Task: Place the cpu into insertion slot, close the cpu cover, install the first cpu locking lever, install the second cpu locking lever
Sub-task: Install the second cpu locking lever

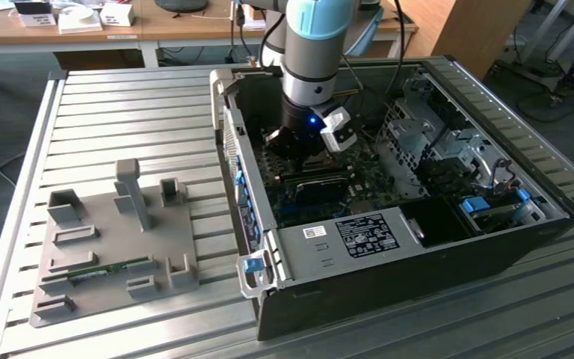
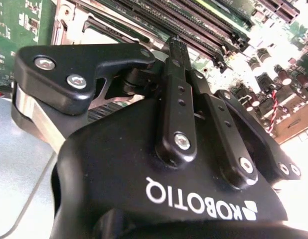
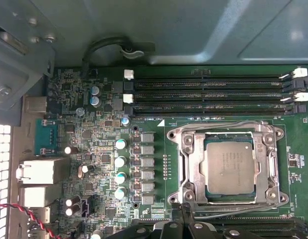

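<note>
We're over the open black computer case (image 1: pixel 397 277) on the ribbed metal desk (image 1: pixel 128 127), and the black gripper (image 1: pixel 302 146) hangs low above the green motherboard (image 3: pixel 94 149). In the first wrist view, the greyish-gold square cpu (image 3: pixel 229 166) sits in the dark square insertion slot (image 3: pixel 225 166), with the silvery windowed cpu cover (image 3: pixel 191 164) lying flat around it. The long black memory slots (image 3: pixel 209 94) run just beside the socket. In the second wrist view the jaws look drawn close together, gripping nothing, though we can't quite see the tips.
</note>
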Controlling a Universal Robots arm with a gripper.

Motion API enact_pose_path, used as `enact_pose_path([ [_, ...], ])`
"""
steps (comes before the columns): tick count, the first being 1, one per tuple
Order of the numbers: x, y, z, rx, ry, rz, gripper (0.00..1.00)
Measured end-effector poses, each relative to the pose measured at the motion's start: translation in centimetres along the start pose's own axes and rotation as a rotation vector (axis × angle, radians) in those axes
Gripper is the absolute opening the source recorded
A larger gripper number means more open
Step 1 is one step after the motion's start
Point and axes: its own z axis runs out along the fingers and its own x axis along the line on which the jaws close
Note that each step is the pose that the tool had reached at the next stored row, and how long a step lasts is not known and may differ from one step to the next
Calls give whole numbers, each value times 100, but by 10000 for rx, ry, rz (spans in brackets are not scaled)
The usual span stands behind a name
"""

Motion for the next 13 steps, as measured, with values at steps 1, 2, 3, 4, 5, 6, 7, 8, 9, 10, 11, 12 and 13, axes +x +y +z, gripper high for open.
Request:
enact_pose_path([
  [1, 3, 0, 0, 1, -2, 0, 11],
  [2, 5, 0, 0, 1, -4, 0, 11],
  [3, 7, 1, 0, 1, -5, -1, 11],
  [4, 6, 3, 1, 1, -6, -2, 11],
  [5, 7, 7, 1, 0, -6, -1, 11],
  [6, 7, 11, 1, 1, -7, 0, 11],
  [7, 7, 16, 2, 1, -6, 0, 11],
  [8, 7, 21, 2, 0, -6, 0, 11],
  [9, 8, 26, 3, 1, -6, 0, 11],
  [10, 8, 30, 3, 1, -6, 0, 11],
  [11, 8, 35, 5, 1, -6, 0, 11],
  [12, 8, 38, 7, 0, -7, 0, 11],
  [13, 8, 39, 9, -1, -7, -1, 11],
])
